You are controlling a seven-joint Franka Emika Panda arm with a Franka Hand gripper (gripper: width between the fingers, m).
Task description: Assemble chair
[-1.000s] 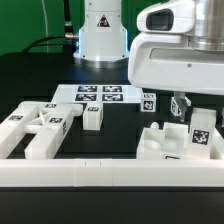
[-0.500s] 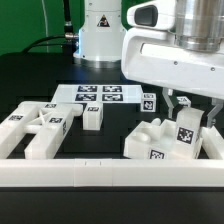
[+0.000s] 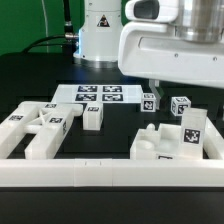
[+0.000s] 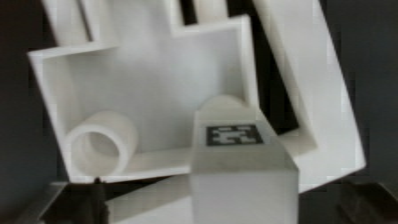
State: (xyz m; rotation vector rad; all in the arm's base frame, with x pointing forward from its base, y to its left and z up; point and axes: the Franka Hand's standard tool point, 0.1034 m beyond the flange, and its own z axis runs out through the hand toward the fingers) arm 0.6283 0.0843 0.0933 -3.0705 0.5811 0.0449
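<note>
The white chair seat (image 3: pixel 165 143) lies at the exterior view's right, just behind the front wall. Its upright tagged post (image 3: pixel 192 128) stands at its right end. The arm's big white hand (image 3: pixel 175 45) hangs right above it, and one of its fingers shows in that view. In the wrist view the seat (image 4: pixel 160 80) fills the frame and the tagged post (image 4: pixel 237 140) runs down between the jaws. My gripper (image 4: pixel 214 205) straddles the post. One dark finger (image 4: pixel 82 200) stands apart from the post with a gap, so the gripper looks open.
Several white chair parts (image 3: pixel 40 125) lie in a cluster at the exterior view's left, with a small block (image 3: pixel 93 117) beside them. The marker board (image 3: pixel 100 95) lies behind. Two tagged pieces (image 3: pixel 148 101) stand behind the seat. A white wall (image 3: pixel 110 172) runs along the front.
The seat tilted and swung toward the exterior view's left half a second ago. Now it lies flat again further right, and the hand sits a little higher.
</note>
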